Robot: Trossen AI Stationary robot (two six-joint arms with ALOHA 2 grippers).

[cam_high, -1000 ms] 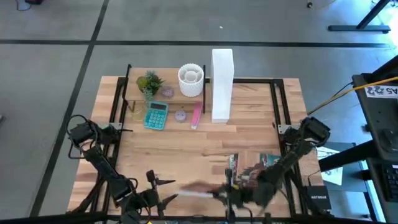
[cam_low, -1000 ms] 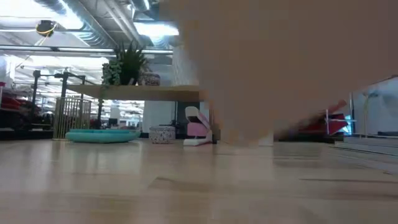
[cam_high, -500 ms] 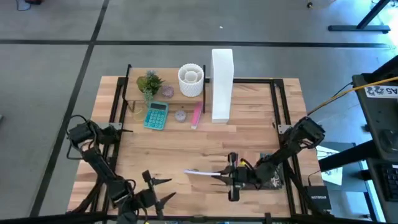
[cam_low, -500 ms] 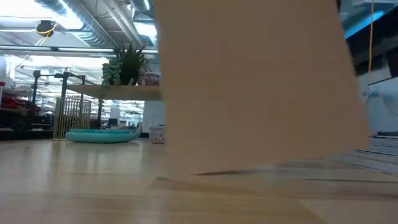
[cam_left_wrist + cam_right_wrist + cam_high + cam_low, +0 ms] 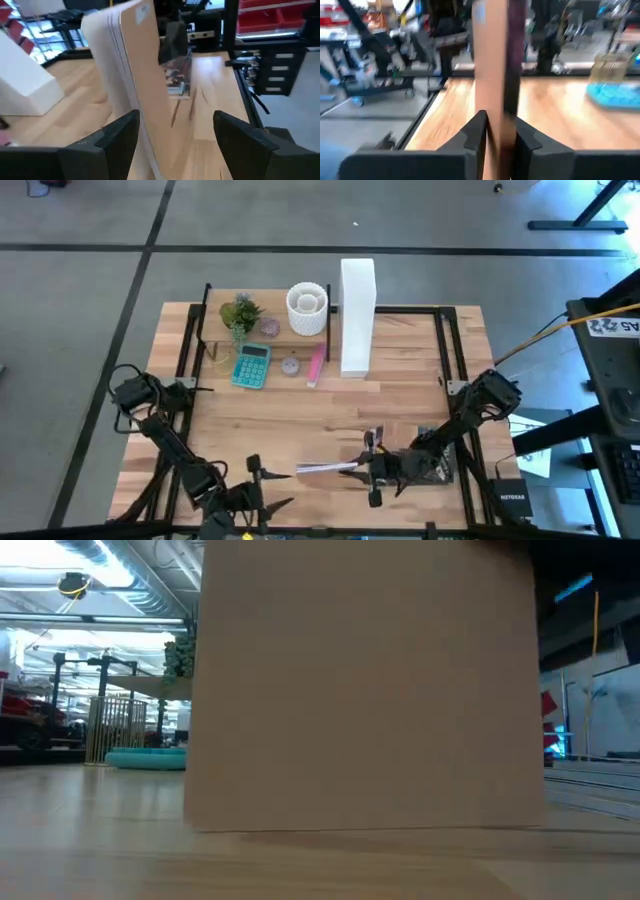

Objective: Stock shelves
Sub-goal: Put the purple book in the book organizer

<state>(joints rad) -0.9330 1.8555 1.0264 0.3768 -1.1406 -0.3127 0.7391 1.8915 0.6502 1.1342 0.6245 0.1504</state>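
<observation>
A thin book (image 5: 320,468) with a tan cover (image 5: 360,690) stands on edge near the table's front middle, with my right gripper (image 5: 362,469) shut on it. White pages show along the book's top edge (image 5: 107,55). My left gripper (image 5: 268,498) is open at the front edge, just left of the book, its fingers (image 5: 120,137) short of it. The shelves (image 5: 268,340) stand at the far left, with a plant (image 5: 240,310) and a white cup (image 5: 307,310) on the board. My right gripper pinches the book between its two fingers (image 5: 479,129), one on each cover, at the end of the book (image 5: 497,107) that faces the table's right. The fingers come level from the right and lie along the book. The book stands upright, its lower edge (image 5: 360,828) at or just above the tabletop.
A tall white file box (image 5: 357,315) stands right of the shelves. A teal calculator (image 5: 251,365), a small round thing (image 5: 290,365) and a pink stapler (image 5: 316,365) lie in front of them. A printed stack (image 5: 432,455) lies under my right arm.
My right gripper has carried the book from a blurred, tipped pose to an upright one and brought it down toward the tabletop and farther from the front edge's camera. My left gripper has shifted a little toward the right, staying open.
</observation>
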